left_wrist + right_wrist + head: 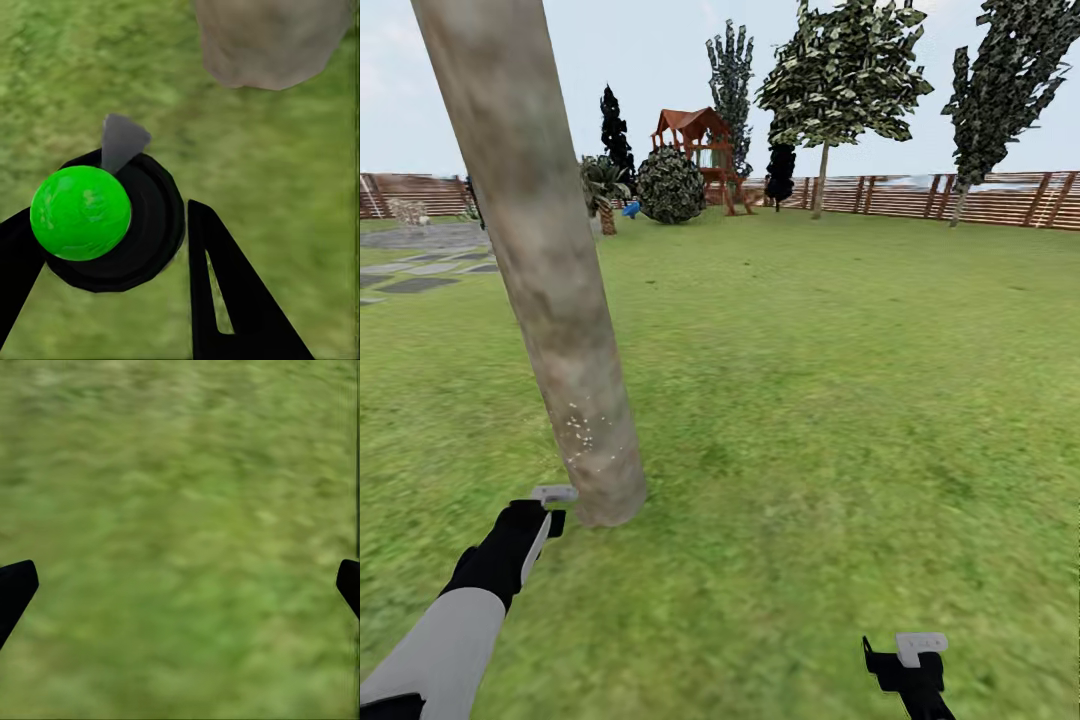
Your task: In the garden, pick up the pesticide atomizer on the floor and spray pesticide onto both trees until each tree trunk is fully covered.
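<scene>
The left gripper [112, 255] clamps the atomizer [101, 221], its grey nozzle [121, 141] aimed at the tree trunk [550, 290] just ahead, where white specks dot the bark. The right gripper [180, 577] hangs open over grass [180, 472]. Only the wrist camera reveals the sprayer's green cap [81, 212]. Spraying from low may leave upper bark bare.

One trunk [550, 290], two arms [460, 620]
</scene>
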